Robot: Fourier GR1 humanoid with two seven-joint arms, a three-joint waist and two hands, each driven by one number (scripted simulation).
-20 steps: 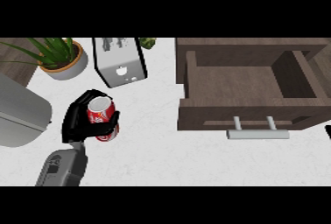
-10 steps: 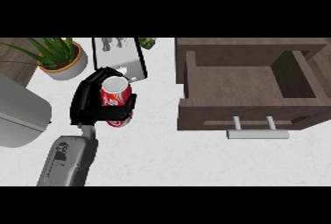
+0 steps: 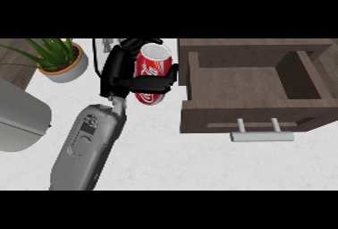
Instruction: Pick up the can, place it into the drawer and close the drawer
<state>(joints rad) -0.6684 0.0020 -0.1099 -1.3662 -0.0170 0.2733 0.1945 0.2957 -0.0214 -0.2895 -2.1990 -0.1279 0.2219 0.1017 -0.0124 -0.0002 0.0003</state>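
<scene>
A red soda can (image 3: 153, 67) with a silver top is held upright in my left hand (image 3: 117, 74). The black fingers curl round its left side and the thumb crosses its lower front. The can hangs above the white counter, just left of the open drawer's left wall. The brown wooden drawer (image 3: 218, 117) stands pulled out at the right, its inside bare. Its silver bar handle (image 3: 262, 136) faces the view's lower edge. My grey left forearm (image 3: 86, 143) comes in from the lower left. My right hand does not show.
A potted green plant (image 3: 59, 58) stands at the back left. A large grey rounded object (image 3: 20, 118) lies at the left edge. The hand hides most of a pale appliance at the back. White counter (image 3: 198, 165) runs along the front.
My left hand has carried the can towards the back and to the right, closer to the drawer's left wall. The drawer has not moved.
</scene>
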